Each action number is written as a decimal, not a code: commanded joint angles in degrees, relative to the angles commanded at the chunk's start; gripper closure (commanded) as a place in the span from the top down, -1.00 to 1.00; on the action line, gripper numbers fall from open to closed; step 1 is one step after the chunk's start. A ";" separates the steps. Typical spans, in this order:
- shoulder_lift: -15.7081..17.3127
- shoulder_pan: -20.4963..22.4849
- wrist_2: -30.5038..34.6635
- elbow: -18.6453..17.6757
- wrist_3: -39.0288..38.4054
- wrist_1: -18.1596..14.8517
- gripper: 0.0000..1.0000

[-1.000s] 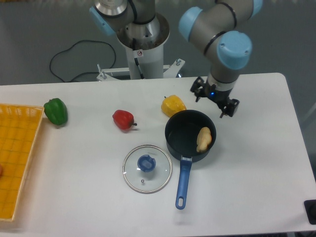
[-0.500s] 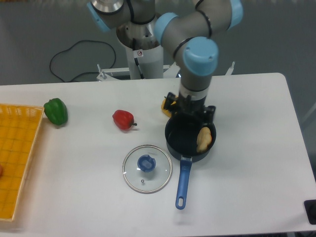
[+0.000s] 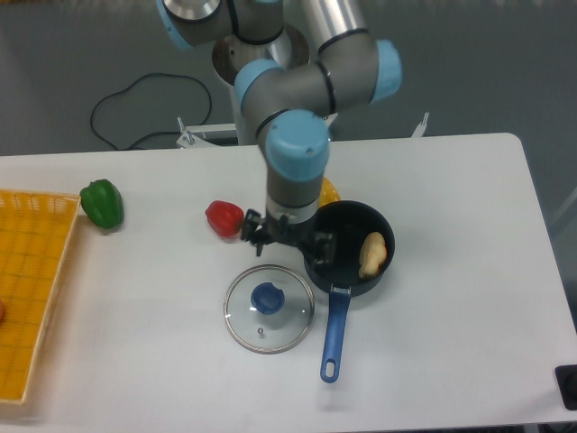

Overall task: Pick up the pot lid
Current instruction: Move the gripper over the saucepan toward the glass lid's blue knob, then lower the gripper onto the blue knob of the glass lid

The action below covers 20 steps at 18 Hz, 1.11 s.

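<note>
Tool (image 3: pixel 288 236) above desk (image 3: pixel 162 361), fingers spread wide, holding nothing. Glass pot lid (image 3: pixel 287 327) flat on desk, somewhat nearer near edge than far, blue knob (image 3: pixel 268 299) up. Risk: finger nearest pot (image 3: pixel 356 287) may clip its rim going down, pot standing just beside lid. Off-centre closing could let rounded knob slip, tipping lid.

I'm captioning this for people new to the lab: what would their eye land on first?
Probably the open gripper, hanging near the middle of the view, just beyond the clear lid with its blue knob. Close behind come the black pan to the right of the lid, its blue handle pointing toward the camera, and the bright orange-yellow crate at the picture's left edge.
</note>
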 joint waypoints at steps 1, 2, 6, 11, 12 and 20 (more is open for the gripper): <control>-0.09 -0.61 0.00 -0.70 -0.27 0.36 1.00; -0.26 -0.79 0.00 -0.97 -0.36 0.45 1.00; -2.19 -1.50 0.09 -0.88 -1.76 2.73 1.00; -4.13 -1.50 0.26 -0.45 -1.68 3.09 1.00; -4.48 -1.41 0.35 -0.27 -1.68 3.00 1.00; -6.15 -1.50 1.93 0.00 -1.68 4.05 1.00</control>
